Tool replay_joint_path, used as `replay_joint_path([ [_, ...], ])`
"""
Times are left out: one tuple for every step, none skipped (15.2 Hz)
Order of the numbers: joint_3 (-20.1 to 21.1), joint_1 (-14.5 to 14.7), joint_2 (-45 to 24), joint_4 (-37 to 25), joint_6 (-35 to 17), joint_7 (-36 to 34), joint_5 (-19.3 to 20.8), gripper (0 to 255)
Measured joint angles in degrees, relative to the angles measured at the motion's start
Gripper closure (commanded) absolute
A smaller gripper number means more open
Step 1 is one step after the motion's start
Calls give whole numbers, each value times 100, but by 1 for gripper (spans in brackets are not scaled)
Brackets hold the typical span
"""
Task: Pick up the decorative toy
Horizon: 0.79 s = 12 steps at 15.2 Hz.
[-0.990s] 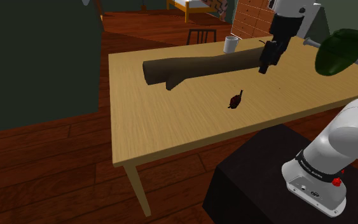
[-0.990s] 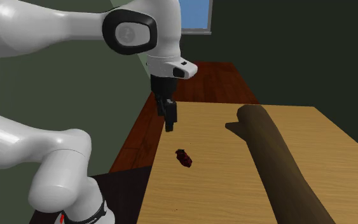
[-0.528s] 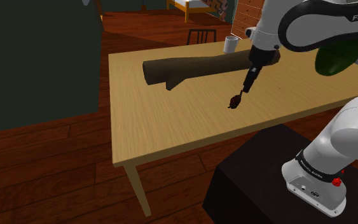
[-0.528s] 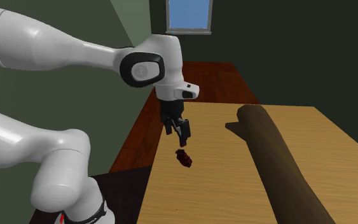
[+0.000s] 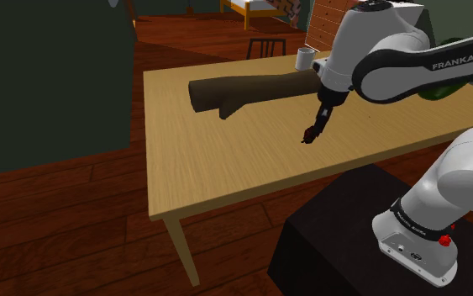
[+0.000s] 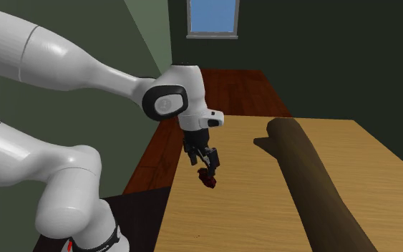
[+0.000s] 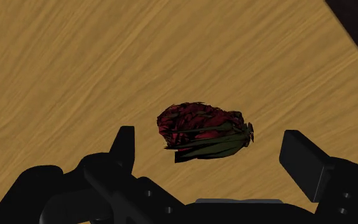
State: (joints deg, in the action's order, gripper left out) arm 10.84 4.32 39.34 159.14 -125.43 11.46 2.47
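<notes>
Toy (image 7: 203, 132) lies lengthwise across the parted fingers (image 7: 124, 145).

The table (image 5: 226, 160) is pale wood with a fine, wavy grain running along it, and its finish is matt. The log (image 5: 251, 88) is dark brown, dull and smooth-sided. The toy (image 7: 203, 130) has a rough, ridged dark-red surface, with streaky olive-green strips along one side; its material cannot be told. The arm (image 5: 394, 59) has smooth white shells with a soft gloss, and its joints are dark and slightly shiny. The gripper (image 7: 210, 140) is plain matt black, with flat, hard-looking faces. The stand (image 5: 327, 244) is matt black too. The floor (image 5: 58, 227) is reddish-brown wood planking with a faint sheen. The mug (image 5: 305, 58) is smooth and white. The walls are plain dark green.
</notes>
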Motion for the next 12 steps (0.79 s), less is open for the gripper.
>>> replay_joint_path([
  [10, -4, -44, 48, -93, -12, 5, 0],
  [21, -12, -100, 119, -219, -27, 12, 0],
  [24, -14, -117, 149, -267, -32, 15, 0],
  [25, -19, -134, 169, -305, -33, 19, 255],
  [25, -21, -143, 177, -326, -33, 21, 255],
  [24, -22, -145, 181, -335, -33, 22, 255],
  [24, -22, -145, 182, -340, -33, 22, 255],
  [24, -23, -147, 180, -343, -33, 22, 255],
  [24, -23, -147, 180, -344, -32, 22, 255],
  [24, -23, -149, 179, -345, -32, 22, 255],
  [24, -23, -150, 179, -345, -31, 22, 255],
  [24, -23, -149, 178, -344, -31, 22, 255],
])
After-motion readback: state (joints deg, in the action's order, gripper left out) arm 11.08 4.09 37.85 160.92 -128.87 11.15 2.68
